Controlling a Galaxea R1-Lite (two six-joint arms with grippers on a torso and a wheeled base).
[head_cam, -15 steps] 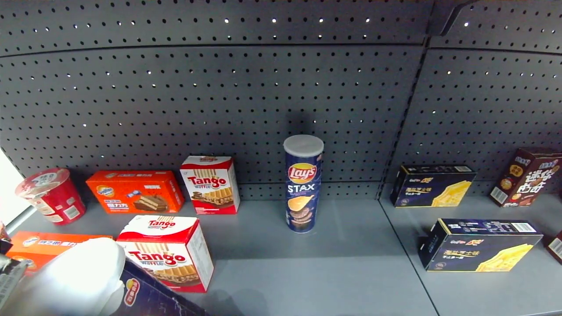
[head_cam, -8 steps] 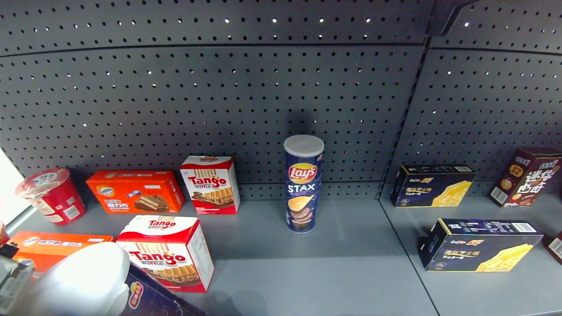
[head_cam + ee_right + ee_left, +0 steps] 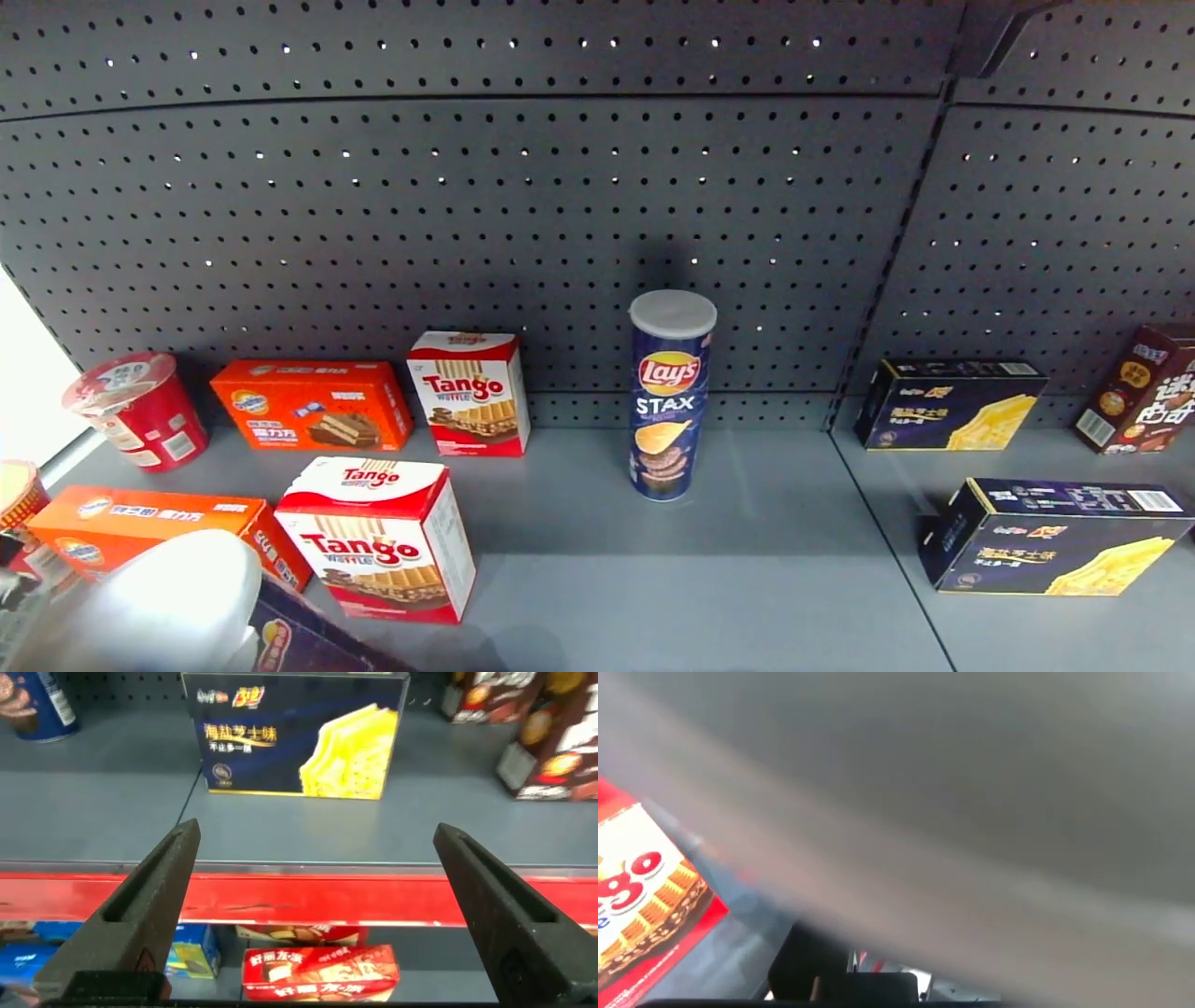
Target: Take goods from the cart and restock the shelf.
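A dark blue chips can with a white lid [image 3: 168,607] hangs tilted at the lower left of the head view, in front of the shelf [image 3: 700,569]. My left gripper [image 3: 28,611] is shut on it. The left wrist view has the can's grey blurred surface close up and a red wafer box [image 3: 645,905] behind it. A second, matching chips can [image 3: 670,397] stands upright at the back middle of the shelf. My right gripper [image 3: 318,831] is open, its fingers wide apart, facing a dark blue and yellow box [image 3: 294,733] over the shelf's red front edge [image 3: 299,896].
On the left stand two red-and-white wafer boxes [image 3: 378,541], two orange boxes [image 3: 313,406] and a red cup [image 3: 140,411]. On the right lie two blue-yellow boxes [image 3: 1055,537] and a brown box [image 3: 1134,392]. Bare shelf lies before the standing can. More goods [image 3: 318,966] sit a level lower.
The whole head picture has shifted to the right, so the camera has turned. The held can stays at the lower left, now a little lower in the picture.
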